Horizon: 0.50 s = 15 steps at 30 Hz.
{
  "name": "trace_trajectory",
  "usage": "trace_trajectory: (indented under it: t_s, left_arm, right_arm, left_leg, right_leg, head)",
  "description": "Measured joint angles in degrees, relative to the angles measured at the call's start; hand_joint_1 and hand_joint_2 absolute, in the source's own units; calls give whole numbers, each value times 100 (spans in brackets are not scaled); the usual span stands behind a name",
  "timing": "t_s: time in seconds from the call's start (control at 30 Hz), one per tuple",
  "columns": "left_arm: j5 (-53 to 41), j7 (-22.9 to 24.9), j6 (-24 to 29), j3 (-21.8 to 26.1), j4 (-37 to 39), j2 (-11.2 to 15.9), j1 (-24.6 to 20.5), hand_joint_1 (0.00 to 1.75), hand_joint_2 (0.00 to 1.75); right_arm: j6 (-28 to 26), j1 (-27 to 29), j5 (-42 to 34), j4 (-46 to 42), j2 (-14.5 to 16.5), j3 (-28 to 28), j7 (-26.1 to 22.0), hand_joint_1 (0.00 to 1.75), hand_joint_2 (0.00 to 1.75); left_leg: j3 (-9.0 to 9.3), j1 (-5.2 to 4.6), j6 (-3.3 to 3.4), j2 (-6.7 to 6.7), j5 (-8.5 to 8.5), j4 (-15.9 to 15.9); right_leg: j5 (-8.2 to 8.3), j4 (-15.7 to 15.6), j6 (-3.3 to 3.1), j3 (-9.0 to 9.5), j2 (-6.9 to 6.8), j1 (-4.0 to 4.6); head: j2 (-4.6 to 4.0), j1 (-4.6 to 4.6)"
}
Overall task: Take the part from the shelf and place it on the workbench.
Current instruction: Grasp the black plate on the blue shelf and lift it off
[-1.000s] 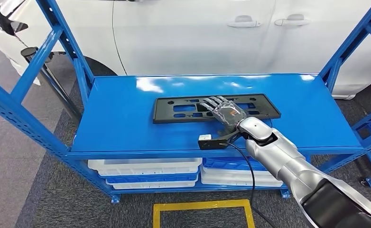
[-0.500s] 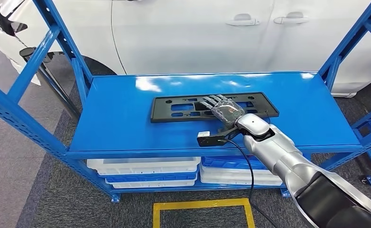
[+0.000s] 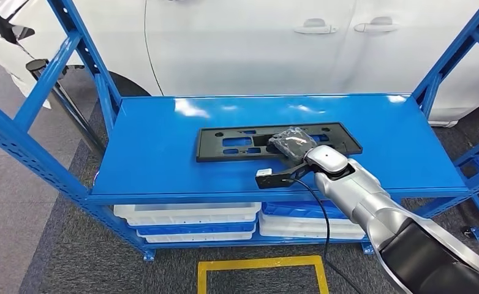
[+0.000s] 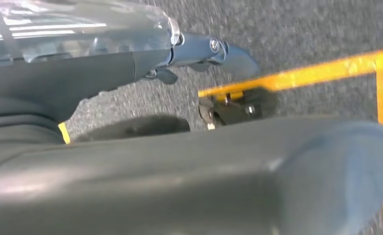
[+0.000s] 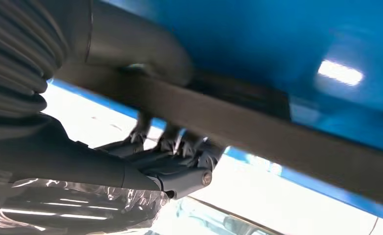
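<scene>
R hand [image 3: 292, 143] curled over the black part [image 3: 237, 142], thumb on one side of its rail and fingers [image 5: 179, 147] on the other in the R wrist view, so it grips it. Part lies flat mid top deck of the blue shelf [image 3: 151, 153]. L hand [image 4: 131, 44] hangs over grey carpet [image 4: 302, 39], spread. White car [image 3: 237, 43] behind the shelf.

Car workshop: blue shelf rack [image 3: 163, 177], white car [image 3: 237, 43]
</scene>
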Motion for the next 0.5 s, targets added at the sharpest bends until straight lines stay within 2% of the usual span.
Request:
trace_trajectory:
  t_s: [0.07,0.1,0.17,0.2,0.23,0.27,0.33,0.37,0.4,0.43,0.5]
  left_arm:
    - [1,-12,0,0,0,0,-10,0,0]
    - [2,-19,0,0,-1,-1,-18,0,0]
    - [2,-25,0,0,-2,-5,-20,0,0]
    - [2,-26,0,0,-2,-8,-15,0,0]
    - [3,-27,0,0,-2,-9,-11,0,0]
    - [5,-28,0,0,-2,-9,-10,0,0]
    - [12,-34,0,0,-2,-10,-14,0,0]
    - [15,-38,-1,0,-2,-10,-16,0,0]
    - [17,-42,-1,0,-2,-11,-16,0,0]
    - [19,-45,-2,0,-2,-11,-15,0,0]
    - [20,-46,-4,0,-2,-10,-13,0,0]
  right_arm:
    - [-2,-12,-5,6,-9,8,-1,175,175]
    - [-7,-11,-6,8,-14,17,-1,175,175]
    - [-15,8,-7,16,-18,42,-1,175,175]
    - [-22,21,-7,23,-18,54,-1,175,175]
    - [-30,30,-7,29,-19,62,-5,175,175]
    - [-39,30,-7,33,-19,68,-10,175,175]
    - [-50,7,-9,35,-19,84,-27,175,175]
    - [-52,-11,-13,35,-19,92,-32,175,175]
    - [-53,-26,-21,34,-19,102,-37,175,175]
    - [-54,-35,-33,33,-21,111,-38,175,175]
    - [-62,-42,-61,30,-28,129,-40,175,175]
  left_leg:
    - [15,11,73,7,34,-47]
    - [19,14,100,11,46,-63]
    - [13,5,125,15,47,-62]
    - [13,1,130,15,46,-60]
    - [14,-1,130,13,44,-57]
    - [16,-1,127,10,41,-51]
    - [14,-10,104,3,24,-24]
    - [4,-22,83,-2,10,0]
    - [-6,-31,60,-5,0,18]
    - [-16,-37,33,-8,-7,30]
    - [-26,-26,-22,-8,-18,38]
  right_leg:
    - [-164,220,56,-97,-4,-17]
    - [-333,512,75,-230,-6,-24]
    - [-680,1292,98,-599,-7,-24]
    - [-750,1571,105,-734,-7,-25]
    - [-713,1652,107,-779,-8,-26]
    - [-570,1495,104,-710,-9,-27]
    - [-183,732,77,-351,-12,-23]
    - [-60,377,53,-185,-10,-14]
    - [-5,155,26,-84,-8,-2]
    - [-10,67,-3,-48,-4,14]
    - [-1,43,-70,-41,-1,15]
  head:
    - [0,0]
    - [0,1]
    - [0,1]
    - [0,1]
    - [1,1]
    - [1,1]
    - [1,1]
    - [0,0]
    - [0,0]
    - [0,0]
    - [1,0]
